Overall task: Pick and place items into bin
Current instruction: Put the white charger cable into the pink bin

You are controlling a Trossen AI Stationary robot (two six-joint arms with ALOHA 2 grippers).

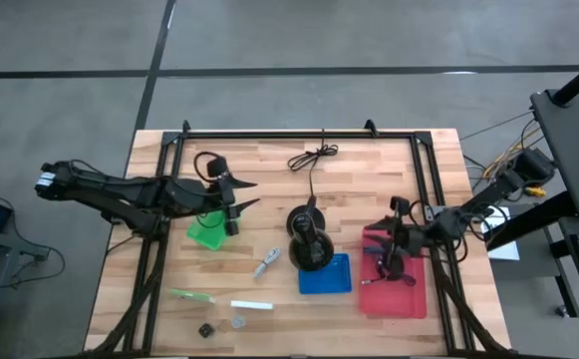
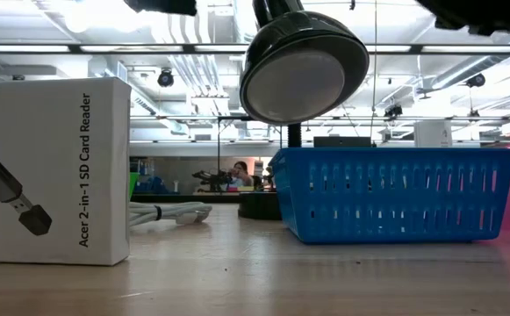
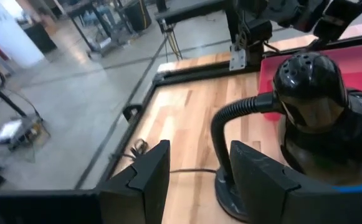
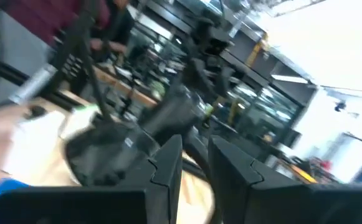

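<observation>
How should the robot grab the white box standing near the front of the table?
Grip the white box across its middle, coming straight down from above. It stands on edge with bare wood all around, so fingers set across its thin width should close easily.

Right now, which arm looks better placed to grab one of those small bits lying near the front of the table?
Probably the left gripper: open, empty, on the side of the green stick and cubes. The right gripper hangs over the red bin.
</observation>
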